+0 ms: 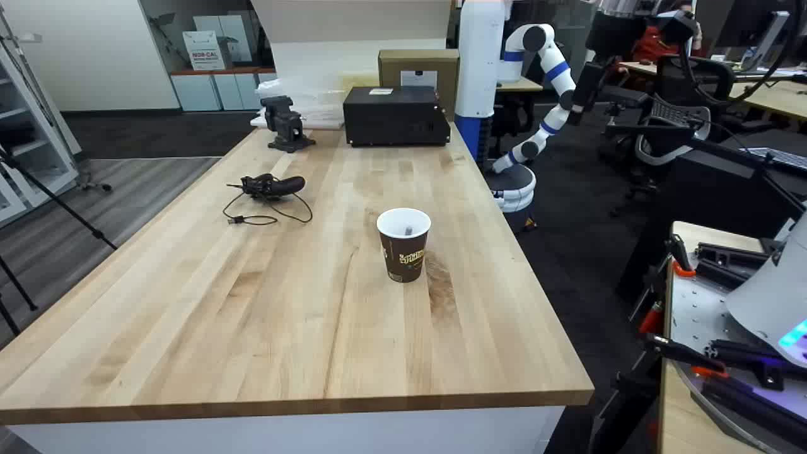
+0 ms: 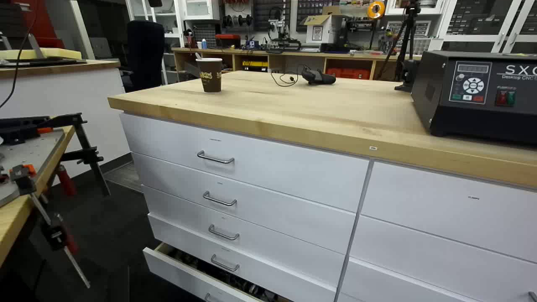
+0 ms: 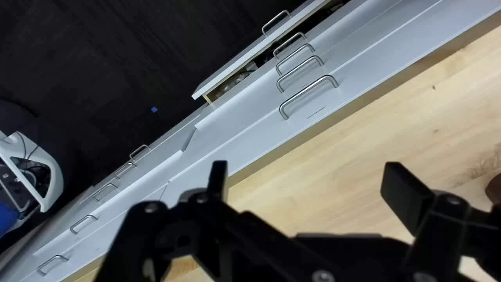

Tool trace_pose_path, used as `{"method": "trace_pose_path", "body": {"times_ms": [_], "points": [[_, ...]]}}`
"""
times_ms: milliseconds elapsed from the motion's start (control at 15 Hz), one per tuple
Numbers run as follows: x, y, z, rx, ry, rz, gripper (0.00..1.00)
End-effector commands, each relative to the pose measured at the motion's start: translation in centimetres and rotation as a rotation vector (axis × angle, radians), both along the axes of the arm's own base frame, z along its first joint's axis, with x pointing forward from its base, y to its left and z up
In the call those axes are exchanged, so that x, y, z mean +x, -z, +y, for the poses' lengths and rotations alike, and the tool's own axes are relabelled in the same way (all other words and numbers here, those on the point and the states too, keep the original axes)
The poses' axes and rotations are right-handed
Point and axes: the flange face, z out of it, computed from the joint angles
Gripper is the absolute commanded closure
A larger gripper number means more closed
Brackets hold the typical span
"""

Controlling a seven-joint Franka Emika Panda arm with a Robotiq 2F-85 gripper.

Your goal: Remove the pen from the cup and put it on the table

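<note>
The cup [image 1: 405, 260] stands upright on the wooden table [image 1: 271, 328], brown with a white rim. It also shows in an exterior view [image 2: 211, 80] near the table's far left corner. The pen [image 1: 408, 231] shows only as a small greyish end inside the cup. Its tip pokes just above the rim in an exterior view [image 2: 198, 55]; the rest is hidden by the cup. My gripper [image 3: 306, 172] is open and empty, above the table's edge side. A brown sliver of the cup [image 3: 494, 190] shows at the wrist view's right edge, beyond the right finger.
A black cable bundle [image 1: 271, 187] lies left of the cup. A black box [image 1: 397, 116] and a small black vise-like stand [image 1: 287, 124] are at the table's far end. A drawer [image 2: 197, 274] below the table is pulled out. Another white arm [image 1: 548, 69] stands beyond.
</note>
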Motion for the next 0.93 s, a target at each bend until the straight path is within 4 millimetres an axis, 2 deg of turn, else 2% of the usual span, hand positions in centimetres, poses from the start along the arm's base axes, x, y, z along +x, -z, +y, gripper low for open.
{"method": "trace_pose_path", "body": {"times_ms": [0, 267, 400, 667, 867], "points": [[0.0, -0.1, 0.0, 0.000, 0.000, 0.001, 0.00], [0.0, -0.1, 0.0, 0.000, 0.000, 0.001, 0.00], [0.2, 0.0, 1.1, -0.004, -0.010, 0.005, 0.00], [1.3, -0.6, 4.2, -0.023, -0.064, 0.008, 0.00], [2.2, -1.2, 7.8, -0.037, -0.139, 0.009, 0.00]]}}
